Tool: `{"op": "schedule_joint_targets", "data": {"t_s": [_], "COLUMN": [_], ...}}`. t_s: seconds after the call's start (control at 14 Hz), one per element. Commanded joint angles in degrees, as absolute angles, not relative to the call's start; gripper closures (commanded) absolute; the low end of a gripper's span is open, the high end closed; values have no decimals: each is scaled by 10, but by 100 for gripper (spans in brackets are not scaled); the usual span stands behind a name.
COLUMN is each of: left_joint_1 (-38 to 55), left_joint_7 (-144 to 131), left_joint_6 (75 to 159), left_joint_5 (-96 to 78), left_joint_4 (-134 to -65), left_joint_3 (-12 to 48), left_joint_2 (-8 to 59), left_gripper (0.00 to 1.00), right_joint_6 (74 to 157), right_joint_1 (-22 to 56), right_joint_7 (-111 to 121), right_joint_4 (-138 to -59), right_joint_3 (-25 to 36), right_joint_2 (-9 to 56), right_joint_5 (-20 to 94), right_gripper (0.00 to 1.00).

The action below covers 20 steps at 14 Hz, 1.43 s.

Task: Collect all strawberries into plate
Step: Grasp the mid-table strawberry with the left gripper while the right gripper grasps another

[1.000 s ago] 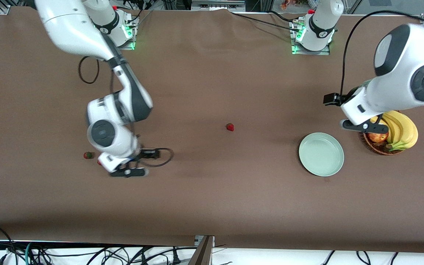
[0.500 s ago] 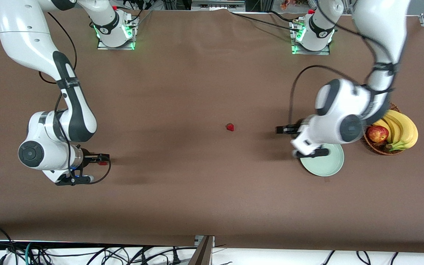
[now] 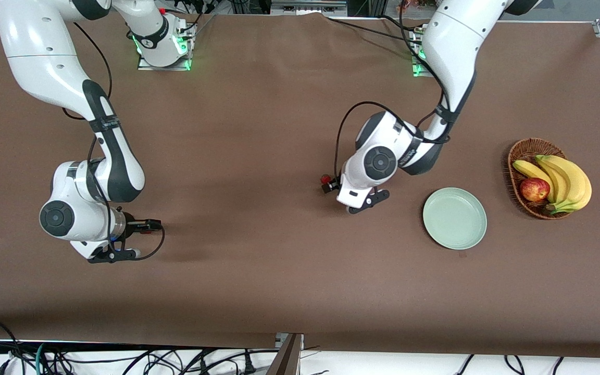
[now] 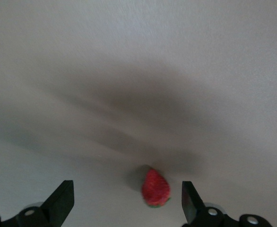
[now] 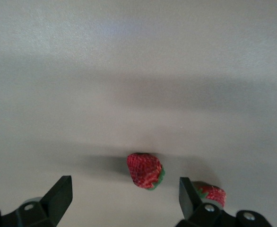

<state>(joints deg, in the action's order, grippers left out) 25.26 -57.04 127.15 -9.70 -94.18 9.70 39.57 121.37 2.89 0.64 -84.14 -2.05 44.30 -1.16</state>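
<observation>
Three strawberries remain on the brown table cover and none is in the plate, so no transfer is complete. Both arms have changed position within the last second: the right arm has swung out to its own end of the table, and the left arm has left the basket and plate area and come to the middle of the table. Each gripper is now lined up on a berry, which suggests two pick-ups are about to start.

1. Right gripper (image 5: 125, 178): low over the table in the lower part of the front view, toward the right arm's end. The jaws stand fully apart and hold nothing. In the right wrist view the first strawberry (image 5: 145, 170) lies on the table between the two fingers, touching neither. The second strawberry (image 5: 212, 193) lies just outside one finger, partly hidden by it. Closing here risks nudging this neighbour.

2. Plate (image 3: 426, 211): pale green, round and empty, at about the same depth in the front view, toward the left arm's end of the table.

3. Left gripper (image 4: 127, 182): low over the middle of the table, farther up the front view than the plate. The jaws stand fully apart and hold nothing. In the left wrist view the third strawberry (image 4: 156, 187) lies between the fingers, closer to one than the other. The picture is smeared, so the arm is probably not at rest.

4. Wicker basket (image 3: 526, 146): holds bananas (image 3: 565, 179) and an apple (image 3: 534, 189); not part of the task.
</observation>
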Motion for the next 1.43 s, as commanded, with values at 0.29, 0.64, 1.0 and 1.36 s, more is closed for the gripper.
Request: {"op": "schedule_joint_targets", "data": {"t_s": [0.29,0.64,1.0,1.36], "left_joint_1": [294,301,300,290], "left_joint_7": [-614,-607,-604,-597], "left_joint_6": [1305,1307,1304,1216], "left_joint_5": [-103,-79,-78,-21], "left_joint_4": [-931,-928,-927,-908], "left_joint_3": [90,89,88,51], "left_joint_2": [417,433,432,398], "left_gripper": [5,42,98,98], "right_joint_6": [1251,1260,1262,1262], "right_joint_1": [24,21,17,17], "right_joint_7": [9,10,19,19], "right_joint_4": [-877,-881,-881,-880], "right_joint_3": [-25,-24,-24,-24], "right_joint_2": [444,445,446,446], "right_joint_5": [-24,-24,-23,-23], "right_gripper": [0,1,56,83]}}
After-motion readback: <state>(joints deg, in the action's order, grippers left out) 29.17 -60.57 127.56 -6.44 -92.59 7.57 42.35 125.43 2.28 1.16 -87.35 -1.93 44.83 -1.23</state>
